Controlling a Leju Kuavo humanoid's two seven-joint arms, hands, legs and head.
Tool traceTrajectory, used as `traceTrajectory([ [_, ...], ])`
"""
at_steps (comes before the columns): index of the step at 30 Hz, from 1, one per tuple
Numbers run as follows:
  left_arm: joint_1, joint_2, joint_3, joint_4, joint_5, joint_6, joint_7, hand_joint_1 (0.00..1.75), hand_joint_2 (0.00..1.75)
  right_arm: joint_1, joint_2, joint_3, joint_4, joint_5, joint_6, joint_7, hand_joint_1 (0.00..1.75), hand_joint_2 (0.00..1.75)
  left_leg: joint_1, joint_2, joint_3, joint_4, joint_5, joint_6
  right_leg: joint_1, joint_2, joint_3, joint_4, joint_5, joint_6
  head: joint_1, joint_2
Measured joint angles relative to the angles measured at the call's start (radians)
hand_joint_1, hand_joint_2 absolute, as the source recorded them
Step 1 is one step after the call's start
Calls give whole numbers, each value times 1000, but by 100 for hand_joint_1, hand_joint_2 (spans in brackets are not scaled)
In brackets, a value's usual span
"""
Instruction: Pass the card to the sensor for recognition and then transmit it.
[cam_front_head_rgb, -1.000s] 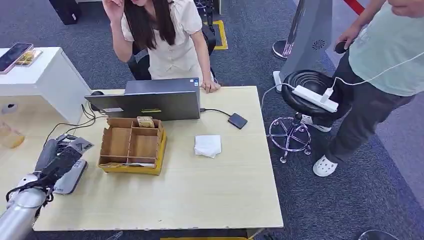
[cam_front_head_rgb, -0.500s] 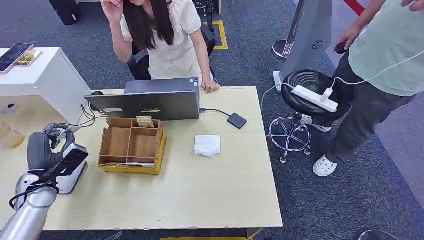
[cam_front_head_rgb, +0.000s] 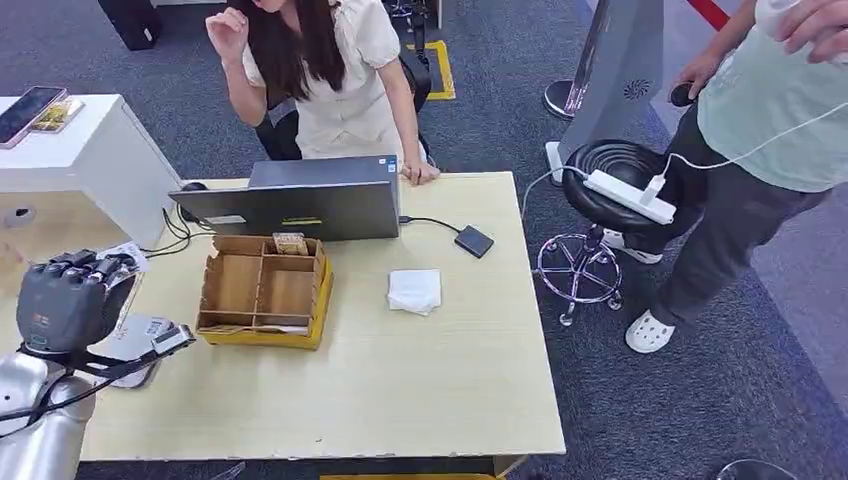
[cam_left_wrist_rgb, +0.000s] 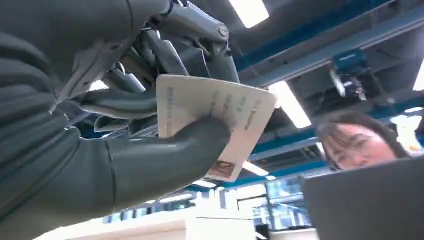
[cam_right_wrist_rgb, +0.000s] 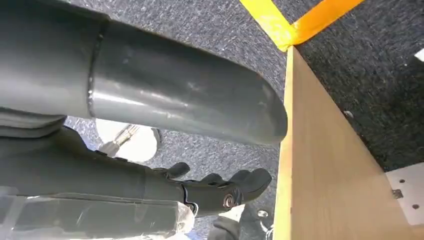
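Card (cam_left_wrist_rgb: 215, 125) sits pinched in my left hand (cam_front_head_rgb: 62, 300), thumb (cam_left_wrist_rgb: 165, 155) pressed on one face and the darker fingers (cam_left_wrist_rgb: 120, 102) folded behind the other, so the grip is firm. From my head I see that hand raised with its back toward me, just above the near left part of the table (cam_front_head_rgb: 400, 390), and the card itself shows beyond the fingertips. Right below the hand, lying on the table, is the pale grey sensor (cam_front_head_rgb: 135, 340). My right hand (cam_right_wrist_rgb: 225, 192) hangs beside the table's edge over the carpet, fingers held open and nearly straight with nothing visible in them.

Further along the table from my left hand stands the cardboard tray (cam_front_head_rgb: 262, 292), divided into compartments, with a small object in one at its far side. To the right of the tray is a folded white cloth (cam_front_head_rgb: 415, 291), and beyond the tray a grey laptop (cam_front_head_rgb: 300, 205) with its lid toward me and a small black box (cam_front_head_rgb: 474, 241) wired to it. Behind the laptop a person (cam_front_head_rgb: 330, 70) leans on the far edge. Off to the far right a black stool (cam_front_head_rgb: 610, 190) carries a white power strip (cam_front_head_rgb: 630, 196), and another person (cam_front_head_rgb: 760, 140) stands next to it.
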Motion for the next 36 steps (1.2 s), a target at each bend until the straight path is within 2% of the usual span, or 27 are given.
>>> traceTrajectory([
  [11,18,-36,49,7,-41,0,4,175,175,1,0,-1,0,-10,-1,-5,0,0,0,-1,-1,0,0,0,0,-1,0,0,0,0,1,0],
  [15,-3,-36,49,87,-29,0,11,175,175,1,2,-13,0,0,-2,-5,0,0,0,-1,0,0,0,0,0,-1,0,0,0,0,2,0],
  [18,-17,-32,43,153,-10,0,49,175,175,1,3,-21,0,2,-2,-4,0,0,0,-1,0,0,0,0,0,0,0,0,0,0,1,0],
  [22,-16,0,-32,211,5,0,155,175,175,2,3,-24,0,3,-2,0,0,0,0,-1,0,0,0,0,0,0,0,0,0,0,1,0],
  [23,-16,5,-50,221,6,0,166,175,175,2,3,-24,0,3,-2,1,0,0,0,-1,0,0,0,0,0,-1,0,0,0,0,2,0],
  [27,-15,4,-77,256,6,0,172,175,175,2,4,-24,0,3,-2,1,0,0,0,0,-1,0,0,0,0,0,0,0,0,0,2,0],
  [36,-17,-11,-78,320,-16,0,186,175,175,2,6,-26,0,3,-3,2,0,0,0,-1,0,0,0,0,0,0,0,0,0,0,1,0],
])
